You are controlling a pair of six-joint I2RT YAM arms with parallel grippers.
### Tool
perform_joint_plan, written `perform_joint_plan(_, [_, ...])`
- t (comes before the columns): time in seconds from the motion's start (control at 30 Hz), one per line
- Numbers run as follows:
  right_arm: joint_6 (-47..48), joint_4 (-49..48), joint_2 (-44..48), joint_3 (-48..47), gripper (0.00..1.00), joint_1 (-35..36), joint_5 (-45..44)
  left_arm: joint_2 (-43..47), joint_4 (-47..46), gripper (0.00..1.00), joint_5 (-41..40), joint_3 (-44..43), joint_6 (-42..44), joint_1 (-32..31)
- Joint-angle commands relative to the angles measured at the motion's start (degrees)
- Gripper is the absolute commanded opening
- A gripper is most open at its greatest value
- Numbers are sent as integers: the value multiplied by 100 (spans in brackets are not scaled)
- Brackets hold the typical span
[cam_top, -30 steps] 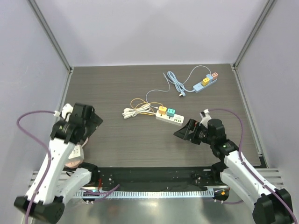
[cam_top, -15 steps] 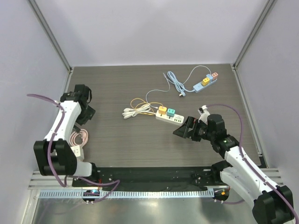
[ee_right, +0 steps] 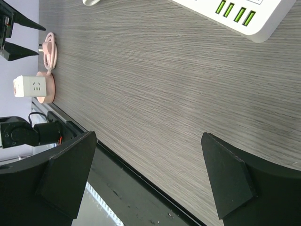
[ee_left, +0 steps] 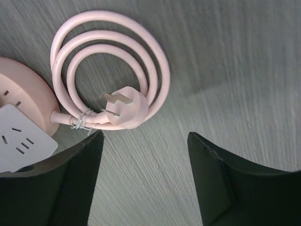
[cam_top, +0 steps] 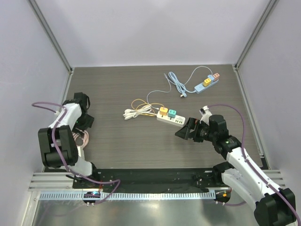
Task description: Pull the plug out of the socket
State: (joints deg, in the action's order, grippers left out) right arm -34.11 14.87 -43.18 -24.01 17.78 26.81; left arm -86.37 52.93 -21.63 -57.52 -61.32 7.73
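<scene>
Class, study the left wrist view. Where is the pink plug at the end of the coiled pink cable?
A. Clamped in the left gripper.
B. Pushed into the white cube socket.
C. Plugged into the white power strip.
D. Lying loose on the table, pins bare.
D: the pink plug lies on the grey wood-grain table with its pins bare, apart from the white cube socket.

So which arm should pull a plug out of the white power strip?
The right. Its open right gripper sits just beside the white power strip, near the orange plug and teal plug. The left gripper is far off to the left, over a coiled pink cord.
</scene>
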Motion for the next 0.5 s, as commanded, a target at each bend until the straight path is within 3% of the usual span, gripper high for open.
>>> perform_joint_plan(0.0, [194,-46,-59,-332,100,-20,-123,-292,277,70,-289,-119,-458,97])
perform_joint_plan(0.3, [247,-11,-191,-447,100,-20,-158,-1022,-185,65,-62,-119,-346,203])
perform_joint_plan(0.47, [247,-20,-314,-482,100,-20,-255,-1277,-502,48,44,-330,58,203])
